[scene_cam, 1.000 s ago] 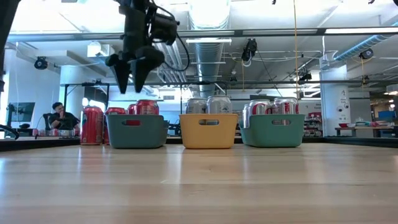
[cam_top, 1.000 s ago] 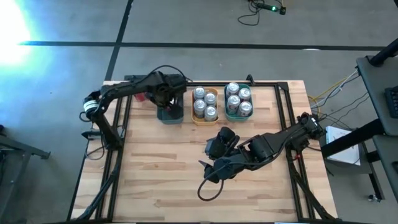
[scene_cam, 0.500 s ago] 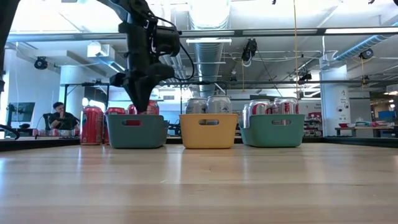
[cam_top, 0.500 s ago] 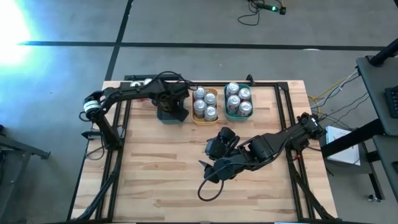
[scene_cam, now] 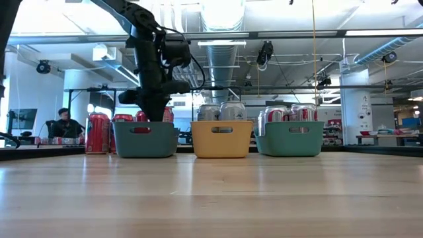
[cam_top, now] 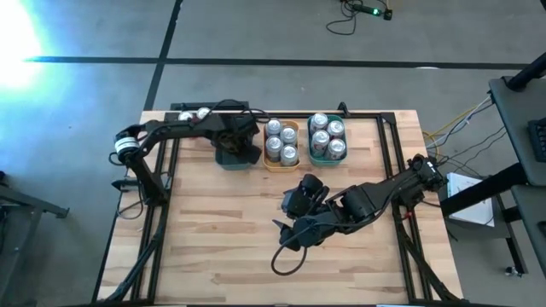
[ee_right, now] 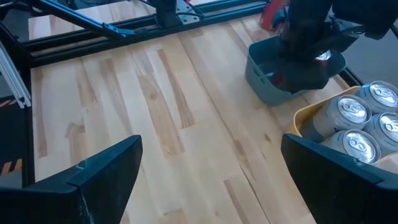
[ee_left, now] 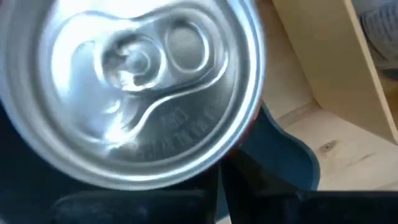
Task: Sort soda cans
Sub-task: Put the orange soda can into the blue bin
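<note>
in the teal tray – left end effector, round shiny can top

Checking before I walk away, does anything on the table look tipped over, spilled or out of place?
Nothing stands out. The soda cans stand upright in the yellow tray and teal trays; red cans stand upright beside the left tray.

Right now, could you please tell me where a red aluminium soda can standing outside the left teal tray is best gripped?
Take the red aluminium soda can by its curved side wall, about mid-height, coming down from above with the jaws on either side. It stands upright on the wooden table, and the teal plastic tray stands close beside it, so a sideways approach looks crowded.
</note>
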